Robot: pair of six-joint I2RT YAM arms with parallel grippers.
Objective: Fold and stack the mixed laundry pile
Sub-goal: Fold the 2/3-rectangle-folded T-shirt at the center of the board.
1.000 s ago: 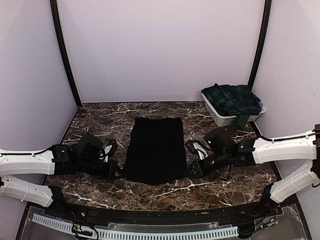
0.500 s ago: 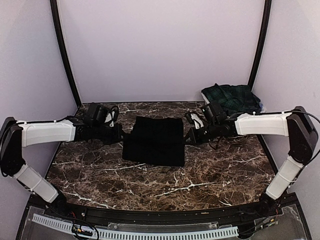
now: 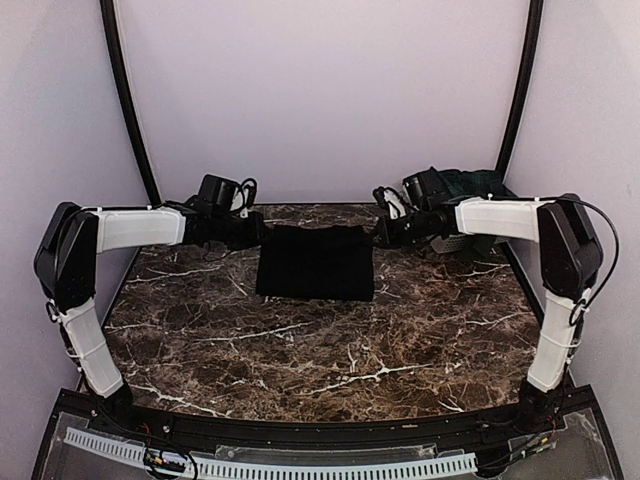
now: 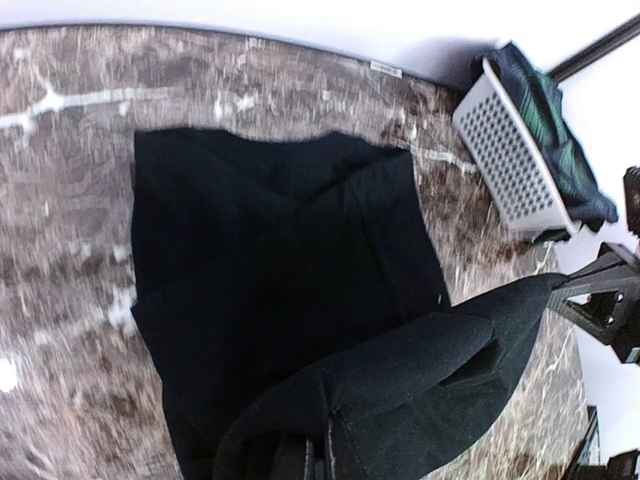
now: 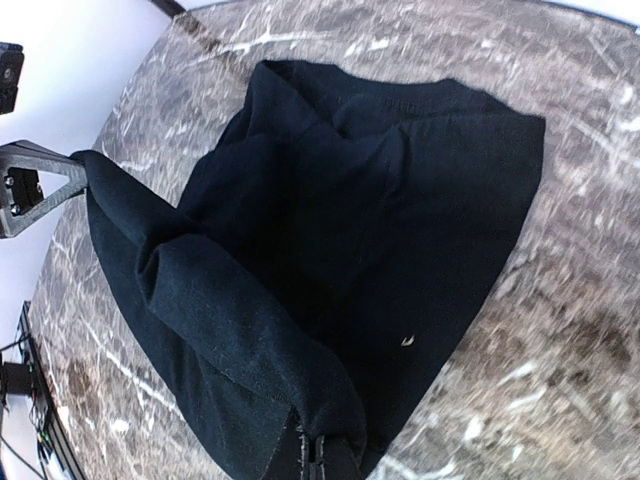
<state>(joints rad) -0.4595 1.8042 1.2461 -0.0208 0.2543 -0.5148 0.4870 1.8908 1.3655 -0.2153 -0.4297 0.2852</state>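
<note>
The plain black cloth (image 3: 316, 262) lies on the far middle of the marble table, doubled over on itself. My left gripper (image 3: 258, 232) is shut on its upper layer at the far left corner. My right gripper (image 3: 378, 232) is shut on the far right corner. In the left wrist view the lifted fold (image 4: 420, 380) hangs from the gripper (image 4: 325, 462) above the flat layer (image 4: 270, 240). In the right wrist view the gripper (image 5: 318, 462) pinches a rolled edge (image 5: 230, 330). The tartan skirt (image 3: 478, 182) lies in the basket behind my right arm. No bluish item shows.
The white slatted basket (image 4: 510, 160) stands at the far right corner by the back wall, with the skirt (image 4: 560, 130) hanging over its rim. Both arms stretch far out along the back of the table (image 3: 300, 350). Lilac walls close the back and sides.
Both grippers have carried the cloth's near edge from the near part of the table towards the cloth's far edge, folding the cloth in half. It now looks about half as long.
</note>
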